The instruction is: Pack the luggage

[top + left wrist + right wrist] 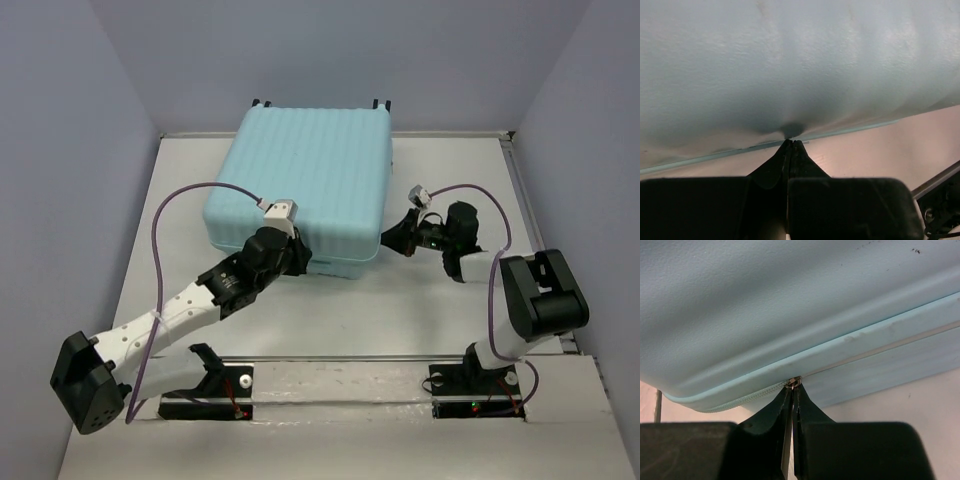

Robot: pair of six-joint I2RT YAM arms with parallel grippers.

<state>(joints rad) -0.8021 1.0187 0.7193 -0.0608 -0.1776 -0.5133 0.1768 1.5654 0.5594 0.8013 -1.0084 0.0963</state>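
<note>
The luggage is a pale aqua ribbed hard-shell suitcase lying flat and closed at the back middle of the table. My left gripper is at its near side. In the left wrist view the gripper is shut, with its tips touching the bottom edge of the shell; nothing shows between the fingers. My right gripper is at the suitcase's right side near the front corner. In the right wrist view it is shut on the metal zipper pull on the zipper line of the shell.
Small black caster wheels stick out at the suitcase's far edge. Purple cables loop from both arms. A metal rail runs along the table's near edge in front of the arm bases. Grey walls close in the table on both sides.
</note>
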